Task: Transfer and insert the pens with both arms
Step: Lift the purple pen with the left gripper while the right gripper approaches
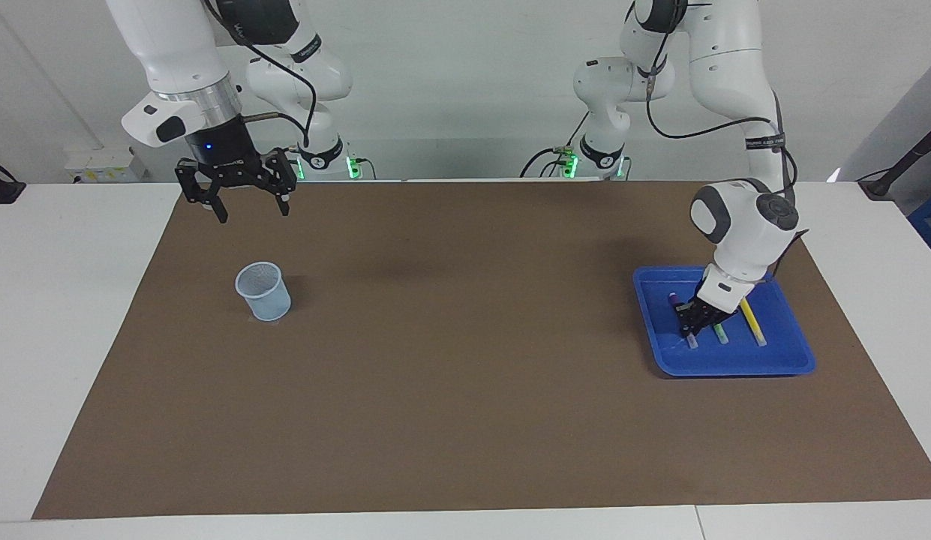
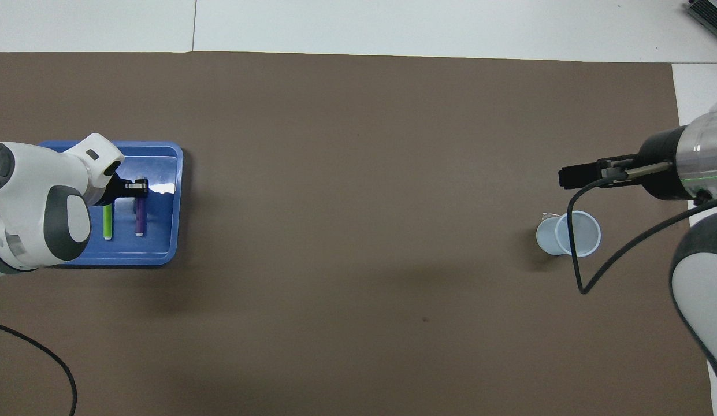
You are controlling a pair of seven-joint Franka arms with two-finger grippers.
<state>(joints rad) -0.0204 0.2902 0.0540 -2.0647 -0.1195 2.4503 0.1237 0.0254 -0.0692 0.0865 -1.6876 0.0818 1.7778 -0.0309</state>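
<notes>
Glossy blue plastic tray; matt brown mat — paper-like; translucent plastic cup; smooth white arm shells.

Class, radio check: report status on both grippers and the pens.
Left gripper shut on purple pen in blue tray. Right gripper open, moving above mat. Green pen, yellow pen untouched. Cup unobstructed.

White lettering marks both arms' dark bands, perhaps a brand; none of it is legible.
</notes>
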